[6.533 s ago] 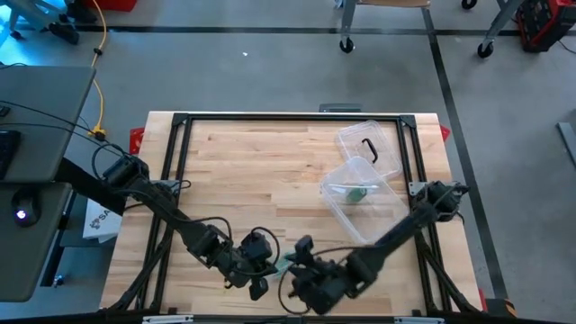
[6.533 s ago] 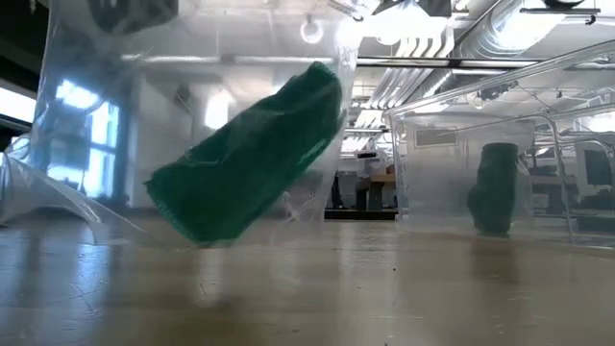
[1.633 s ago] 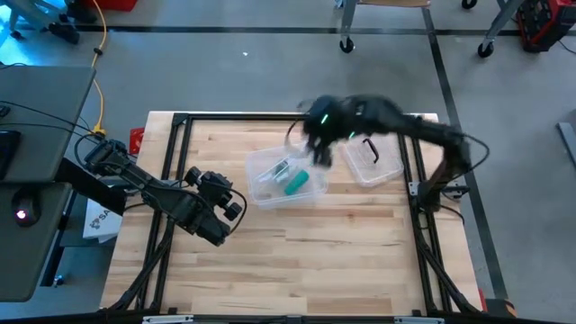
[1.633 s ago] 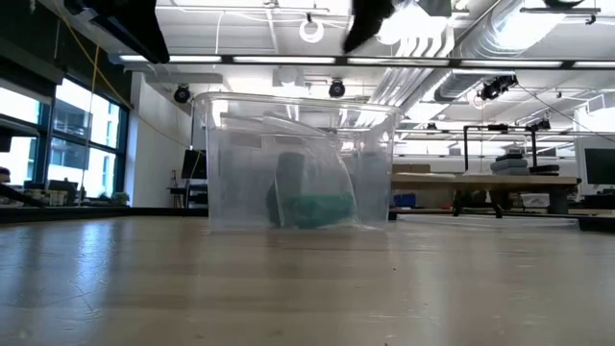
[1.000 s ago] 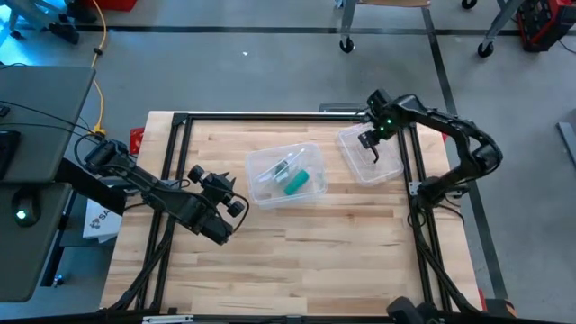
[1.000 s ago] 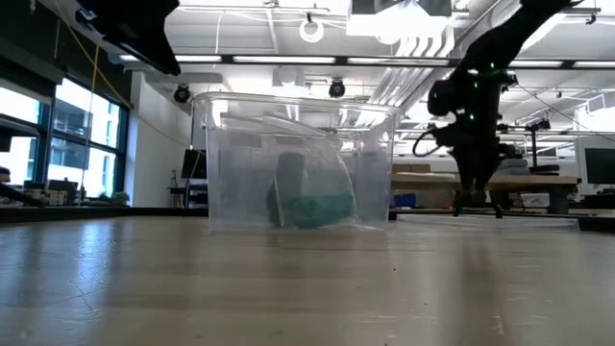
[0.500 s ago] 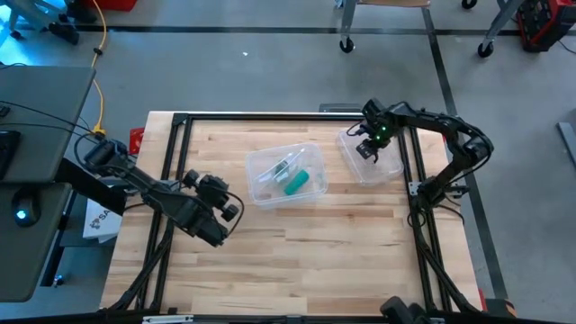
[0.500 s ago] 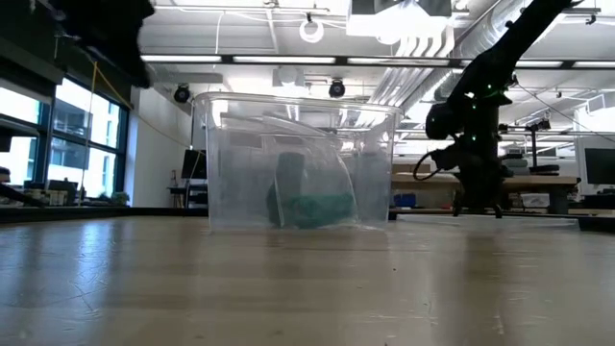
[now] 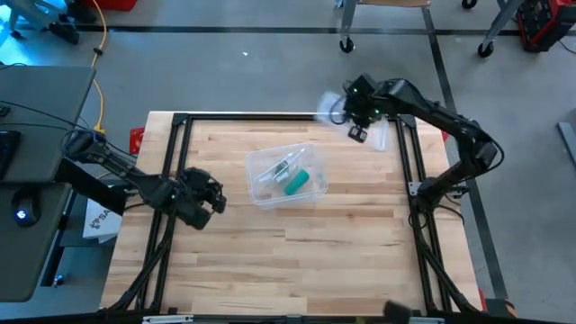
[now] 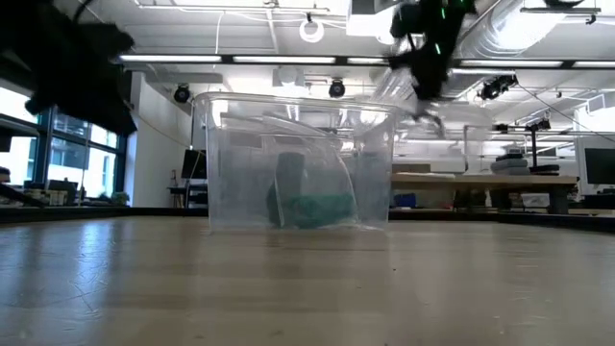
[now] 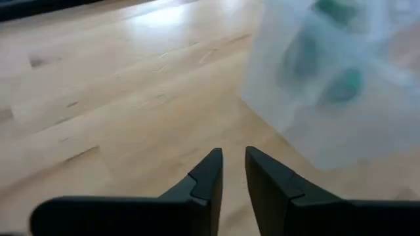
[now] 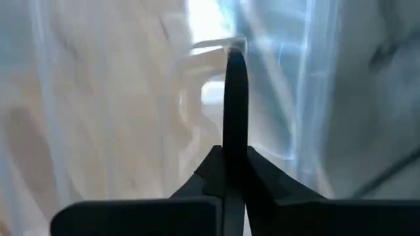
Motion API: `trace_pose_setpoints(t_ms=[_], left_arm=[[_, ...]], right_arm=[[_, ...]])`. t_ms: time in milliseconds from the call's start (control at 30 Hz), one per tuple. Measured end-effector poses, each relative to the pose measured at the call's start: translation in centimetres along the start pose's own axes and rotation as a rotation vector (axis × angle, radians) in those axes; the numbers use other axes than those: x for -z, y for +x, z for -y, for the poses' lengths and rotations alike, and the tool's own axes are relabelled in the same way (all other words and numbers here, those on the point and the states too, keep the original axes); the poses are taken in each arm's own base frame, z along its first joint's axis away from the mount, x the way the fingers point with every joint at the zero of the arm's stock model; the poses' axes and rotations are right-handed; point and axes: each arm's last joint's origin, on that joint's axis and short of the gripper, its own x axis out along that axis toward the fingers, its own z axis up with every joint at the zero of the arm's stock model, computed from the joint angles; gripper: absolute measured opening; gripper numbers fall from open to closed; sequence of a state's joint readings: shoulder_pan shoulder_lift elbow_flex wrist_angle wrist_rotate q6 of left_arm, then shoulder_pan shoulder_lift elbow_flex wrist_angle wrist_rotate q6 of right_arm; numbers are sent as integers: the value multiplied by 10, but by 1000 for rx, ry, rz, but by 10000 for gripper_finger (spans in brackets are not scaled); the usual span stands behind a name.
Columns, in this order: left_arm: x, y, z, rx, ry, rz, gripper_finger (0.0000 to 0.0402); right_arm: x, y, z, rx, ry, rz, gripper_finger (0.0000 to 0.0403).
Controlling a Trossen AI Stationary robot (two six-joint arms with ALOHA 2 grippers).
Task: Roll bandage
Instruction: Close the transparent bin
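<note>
- Right pincer (image 9: pixel 358 126) is up off the tabletop (image 9: pixel 315 243), over its far edge, just past the far right corner of the container (image 9: pixel 266 193).
- Its jaws are clamped tight together. The right wrist view shows them (image 12: pixel 234 152) pinched on a thin dark strip (image 12: pixel 234 98), which looks like the handle of the lid (image 9: pixel 382 135).
- The lid is clear plastic, hangs from that pincer tilted and clear of the wood. It is blurred in the high view and fills most of the right wrist view.
- Left pincer (image 9: pixel 205 200) is near the left side of the tabletop, left of the container and apart from it.
- In the left wrist view its fingertips (image 11: pixel 234 154) show only a narrow gap, with nothing between them and bare wood below.
- The container is a clear open tub sitting flat near the middle of the tabletop, slightly toward the far side.
- The green bandage (image 9: pixel 297 183) lies inside the container, on its floor toward the right end.
- In the low view the bandage (image 10: pixel 322 209) lies low against the container's bottom.
- A crumpled clear wrapper (image 9: pixel 280 168) lies in the container too, just beside the bandage on its left; I cannot tell if they touch.
- The left wrist view shows the container (image 11: pixel 315 111) ahead of the pincer, blurred, with green showing through its wall.
</note>
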State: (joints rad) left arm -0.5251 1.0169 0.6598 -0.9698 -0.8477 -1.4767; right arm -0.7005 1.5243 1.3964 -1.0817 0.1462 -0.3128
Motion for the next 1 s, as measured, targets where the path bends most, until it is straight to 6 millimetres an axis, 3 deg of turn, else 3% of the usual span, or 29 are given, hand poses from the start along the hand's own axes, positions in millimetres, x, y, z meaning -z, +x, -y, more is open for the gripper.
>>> trace_pose_setpoints(t_ms=[200, 367, 533, 667, 1000], left_arm=[[6, 42, -18, 37, -14, 79, 23], [-7, 68, -22, 68, 38, 126, 3], [-30, 86, -23, 122, 118, 227, 1], [-45, 96, -22, 206, 154, 282, 1], [-52, 134, -4, 387, 134, 334, 1]], right_arm=[[-44, -89, -40, -70, -277, 307, 14], [-61, -123, -76, -122, -419, 413, 14], [-77, -118, -113, -319, -555, 388, 14], [-88, -108, -129, -362, -572, 335, 14], [-106, -67, -164, -433, -559, 147, 19]])
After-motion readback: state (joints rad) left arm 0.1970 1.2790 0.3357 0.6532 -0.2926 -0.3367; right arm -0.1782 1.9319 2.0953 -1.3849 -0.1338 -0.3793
